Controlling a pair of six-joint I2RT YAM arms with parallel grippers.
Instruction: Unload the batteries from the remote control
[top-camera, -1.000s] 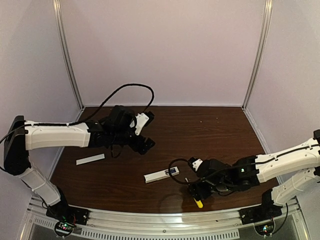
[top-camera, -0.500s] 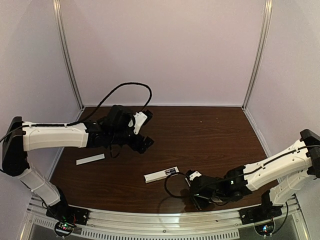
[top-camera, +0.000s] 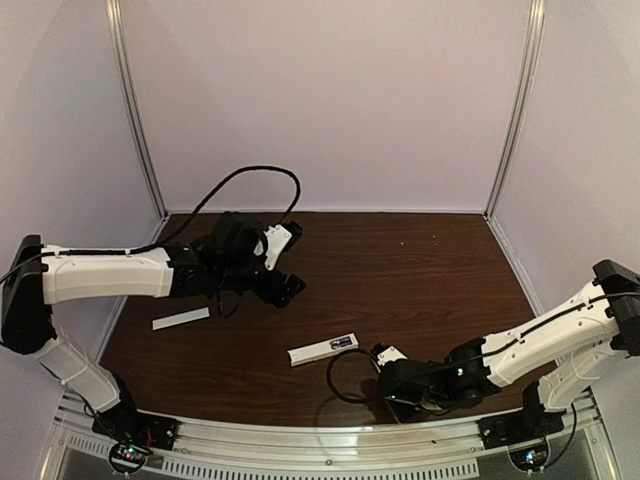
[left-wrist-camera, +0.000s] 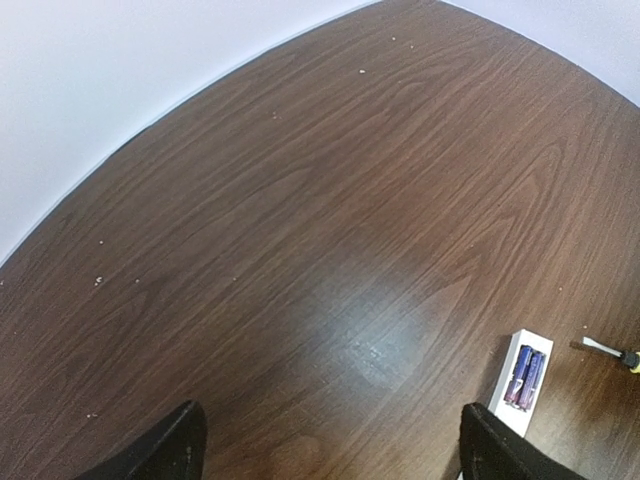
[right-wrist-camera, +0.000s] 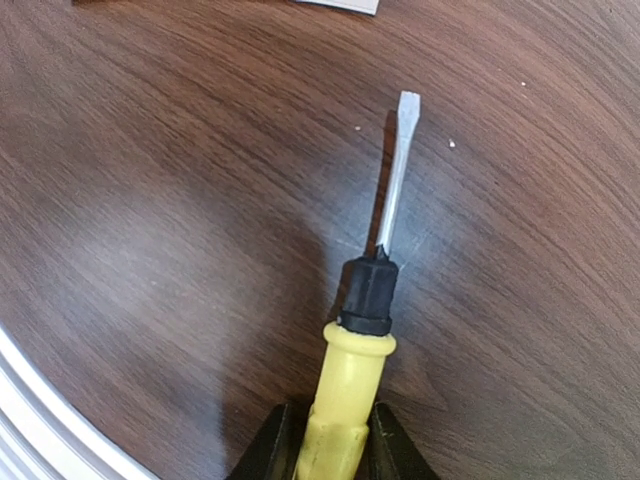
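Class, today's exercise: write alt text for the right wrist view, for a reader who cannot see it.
A yellow-handled screwdriver is gripped by its handle in the right tool at the bottom edge, its flat metal blade pointing up the frame. Under it is a dark wood-grain table.

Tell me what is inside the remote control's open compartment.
In the remote control, two batteries lie side by side in the uncovered recess. Whatever lies beneath them is hidden.

Wht remote (top-camera: 323, 349), blue batts (left-wrist-camera: 526, 376), ylw-handled screwdriver (right-wrist-camera: 350, 390).
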